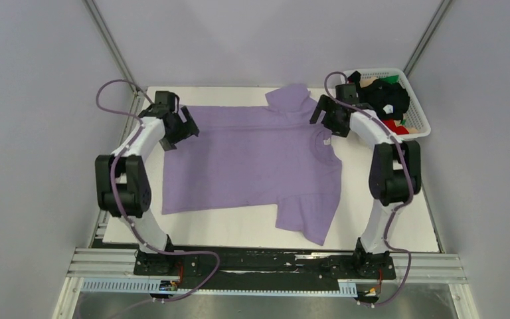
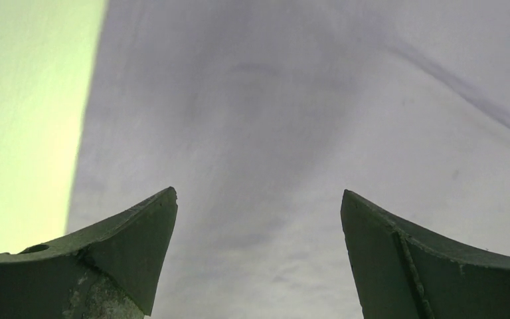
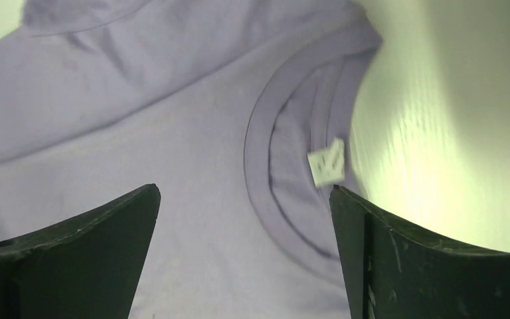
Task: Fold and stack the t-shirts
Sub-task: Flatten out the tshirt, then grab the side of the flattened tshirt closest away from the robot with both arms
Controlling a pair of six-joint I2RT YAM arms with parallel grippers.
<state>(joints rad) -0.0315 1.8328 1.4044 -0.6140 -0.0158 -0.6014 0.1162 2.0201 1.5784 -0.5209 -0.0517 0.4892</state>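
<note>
A lavender-purple t-shirt lies spread flat on the white table, collar toward the right and hem toward the left. My left gripper hovers open over the shirt's far left hem corner; the left wrist view shows plain purple cloth between its fingers. My right gripper stands open over the collar, where a small white neck label shows. Neither gripper holds anything. More t-shirts, black, red and green, sit bunched in the basket.
A white lattice basket stands at the table's far right corner. One sleeve points to the far edge, the other to the near edge. White table surface shows in front of the shirt.
</note>
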